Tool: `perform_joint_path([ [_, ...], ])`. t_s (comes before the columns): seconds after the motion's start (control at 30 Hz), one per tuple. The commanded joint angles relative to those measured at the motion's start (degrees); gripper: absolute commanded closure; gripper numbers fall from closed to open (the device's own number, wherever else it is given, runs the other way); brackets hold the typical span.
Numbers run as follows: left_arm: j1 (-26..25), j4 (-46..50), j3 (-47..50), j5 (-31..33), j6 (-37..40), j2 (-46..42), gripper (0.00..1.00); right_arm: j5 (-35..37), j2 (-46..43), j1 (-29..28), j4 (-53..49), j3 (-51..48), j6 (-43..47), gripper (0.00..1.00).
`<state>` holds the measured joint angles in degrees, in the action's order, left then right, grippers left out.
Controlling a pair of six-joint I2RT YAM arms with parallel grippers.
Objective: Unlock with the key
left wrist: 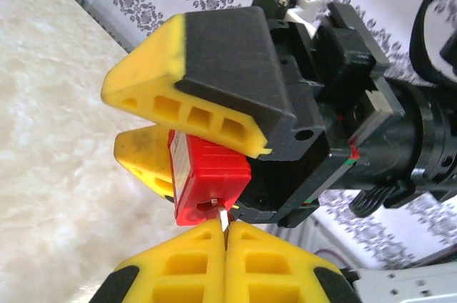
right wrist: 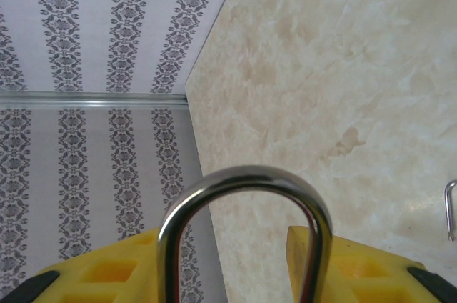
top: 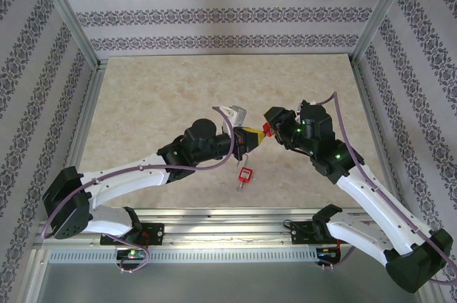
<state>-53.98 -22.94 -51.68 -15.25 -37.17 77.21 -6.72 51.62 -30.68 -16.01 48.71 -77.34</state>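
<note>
Key, tiny, light and stiff: I hold its head pinched in the closed left tool, blade tip at the red padlock's keyhole. Right tool clamps that padlock, clear of the surface. Thin blade could bend, I judge; grip the head.

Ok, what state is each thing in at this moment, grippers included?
left gripper: shut on the key.
key: blade tip at the held padlock's keyhole, head hidden in the grip.
right gripper: shut on the held padlock's body.
held padlock: off the table; shackle arched over it, locked or released cannot be told.
spare padlock: lying on the table, touched by neither gripper.
</note>
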Motion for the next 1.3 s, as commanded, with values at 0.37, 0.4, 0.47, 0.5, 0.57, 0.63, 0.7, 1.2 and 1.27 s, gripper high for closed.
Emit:
perform_joint_path([
  [0.37, 1.3, -17.6, 5.1, -0.8, -26.6, 5.0, 1.0, -2.1, -2.4, -3.1, 6.1, 3.0, 4.2, 1.0],
  [0.4, 1.3, -15.3, 4.6, -0.4, -25.6, 4.3, 1.0, -2.3, -2.3, -3.1, 6.2, 3.0, 4.3, 1.0],
  [0.47, 1.5, -13.2, 5.1, 0.7, -23.5, 2.3, 0.99, -2.4, -2.2, -3.1, 6.0, 3.1, 4.2, 1.0],
  [0.5, 1.7, -11.1, 4.9, 1.2, -22.5, 1.3, 0.94, -2.3, -2.3, -3.1, 5.7, 3.2, 4.2, 1.0],
  [0.57, 1.7, -6.7, 4.9, 2.3, -20.3, -0.9, 0.84, -2.2, -2.4, -3.1, 5.4, 3.2, 4.2, 1.0],
  [0.63, 1.7, -4.1, 4.9, 2.7, -19.3, -2.3, 0.82, -2.0, -2.2, -3.0, 5.1, 3.3, 4.2, 1.0],
  [0.7, 1.6, -2.2, 4.5, 2.4, -18.4, -2.9, 0.74, -2.1, -1.8, -3.0, 5.4, 3.3, 4.0, 1.0],
  [1.2, -1.8, 12.0, -1.7, 4.7, -8.8, -4.5, 0.67, -1.2, -1.2, -3.4, 3.5, 3.2, 3.6, 1.0],
  [1.27, -2.2, 12.4, -2.2, 4.7, -8.1, -4.2, 0.69, -1.1, -1.1, -3.5, 3.2, 3.2, 3.7, 1.0],
])
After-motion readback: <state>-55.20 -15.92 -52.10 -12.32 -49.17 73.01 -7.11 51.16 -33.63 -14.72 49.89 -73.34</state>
